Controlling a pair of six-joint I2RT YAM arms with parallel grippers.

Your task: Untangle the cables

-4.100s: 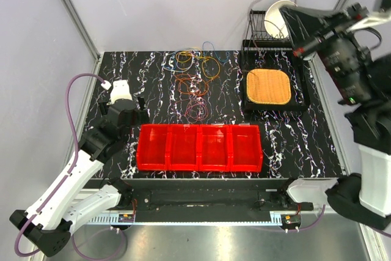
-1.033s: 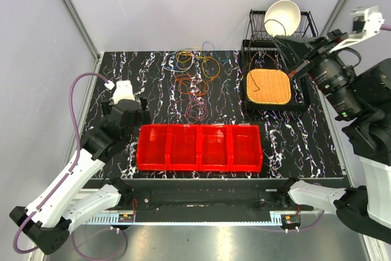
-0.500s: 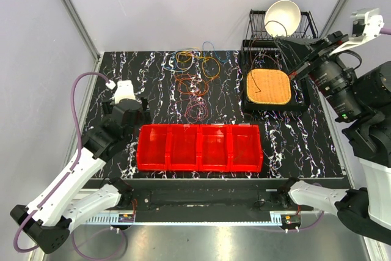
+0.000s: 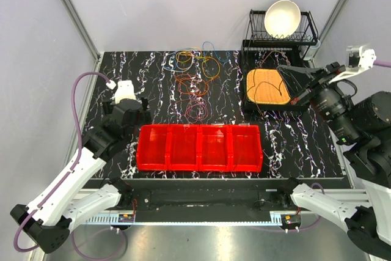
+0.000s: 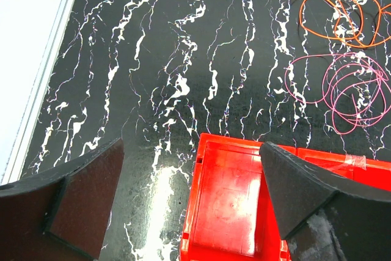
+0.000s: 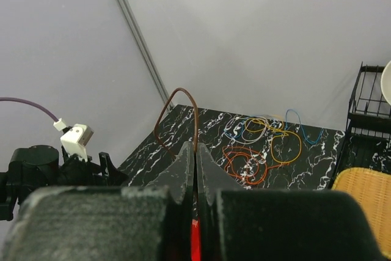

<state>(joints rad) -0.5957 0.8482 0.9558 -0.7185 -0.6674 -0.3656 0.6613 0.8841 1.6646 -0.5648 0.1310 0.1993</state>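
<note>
Beneath the left gripper (image 5: 189, 151) the table (image 5: 183, 59) is black with white marbled veins, and the bin (image 5: 232, 194) is bright red. Ahead to its right lie an orange cable (image 5: 333, 10) and a pink cable (image 5: 342, 90). A brown cable (image 6: 196, 126) loops above the dark grey right gripper (image 6: 195, 148).

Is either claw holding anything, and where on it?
The right gripper pinches a thin brown cable at the base of a loop that pokes past its tips. The left gripper is open and empty.
</note>
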